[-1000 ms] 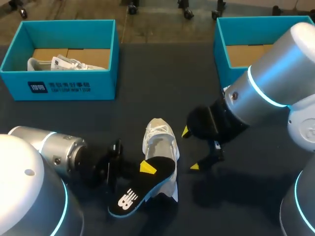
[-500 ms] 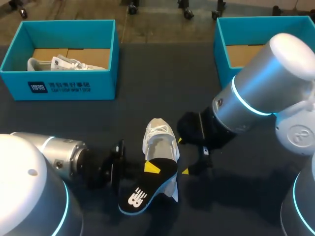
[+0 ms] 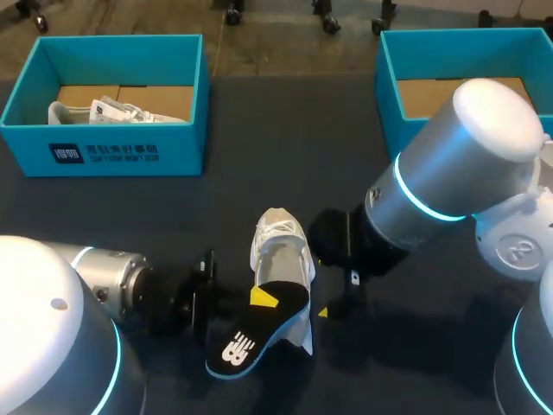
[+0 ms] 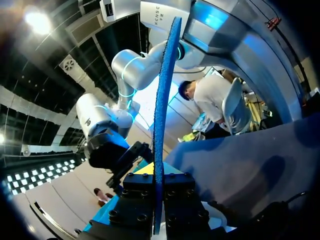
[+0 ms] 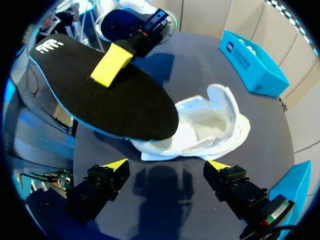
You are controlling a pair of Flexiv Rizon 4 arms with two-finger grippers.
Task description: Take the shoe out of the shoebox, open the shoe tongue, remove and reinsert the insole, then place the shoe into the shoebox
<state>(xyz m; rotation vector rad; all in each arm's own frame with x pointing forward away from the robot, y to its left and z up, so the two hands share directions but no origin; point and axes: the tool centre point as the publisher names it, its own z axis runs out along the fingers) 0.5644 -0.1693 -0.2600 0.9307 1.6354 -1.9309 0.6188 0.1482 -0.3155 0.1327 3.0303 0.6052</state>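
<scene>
A white logo marked the heel end of the black, blue-edged insole [image 3: 257,335], and a line of dark print, too small to make out, ran along the front wall of the teal shoebox [image 3: 112,151] far beyond the left hand [image 3: 259,299]. That hand was clenched on the one insole, a yellow fingertip [image 5: 111,65] pressed flat on its top face; in the left wrist view the insole [image 4: 162,120] stood edge-on between the fingers. The insole's toe end hung over the heel opening of the white shoe [image 3: 279,246], which lay on the desk [image 3: 285,138] just ahead of the right hand [image 5: 165,167]. The right hand was released, its two yellow tips spread wide and touching nothing. There were two teal shoeboxes, the second shoebox [image 3: 389,91] beyond the right arm, and two white shoes, the other shoe [image 3: 117,111] lying inside the printed box. The desk was dark and matte.
</scene>
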